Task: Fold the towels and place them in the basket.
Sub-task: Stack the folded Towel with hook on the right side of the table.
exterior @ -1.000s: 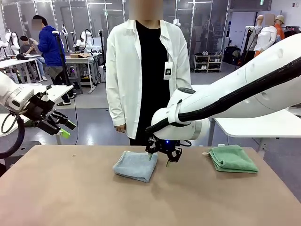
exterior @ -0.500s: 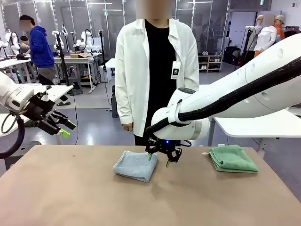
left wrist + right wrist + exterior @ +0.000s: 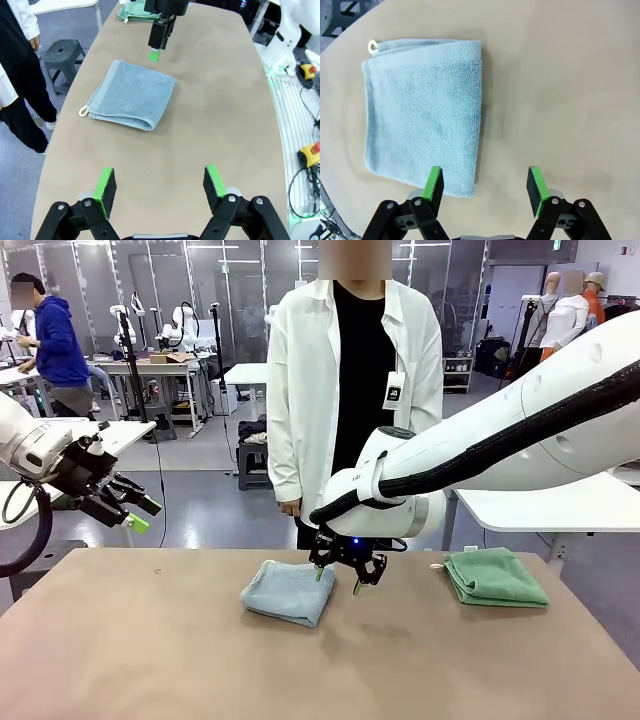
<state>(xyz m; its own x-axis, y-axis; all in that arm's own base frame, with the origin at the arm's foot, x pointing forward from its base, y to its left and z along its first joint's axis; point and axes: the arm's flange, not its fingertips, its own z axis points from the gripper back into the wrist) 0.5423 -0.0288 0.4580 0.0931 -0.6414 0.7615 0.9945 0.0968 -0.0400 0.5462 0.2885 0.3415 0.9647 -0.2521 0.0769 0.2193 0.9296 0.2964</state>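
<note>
A folded light blue towel (image 3: 290, 591) lies on the table's far middle, its white loop at one corner (image 3: 372, 47). My right gripper (image 3: 345, 579) hovers open just above its right edge; in the right wrist view one green pad (image 3: 434, 183) sits over the blue towel (image 3: 422, 110) and the other over bare table. A folded mint green towel (image 3: 494, 577) rests at the far right. My left gripper (image 3: 135, 514) stands open, raised off the table's left side, and from its wrist view the blue towel (image 3: 131, 94) lies well ahead. The basket is out of view.
A person in a white coat (image 3: 355, 390) stands at the far edge behind the blue towel, hands at their sides. The brown table (image 3: 300, 670) has free room across its near half. A grey stool (image 3: 62, 52) stands on the floor beside the table.
The person has stepped to the right along the far edge. Both arms and both towels have stayed where they were.
</note>
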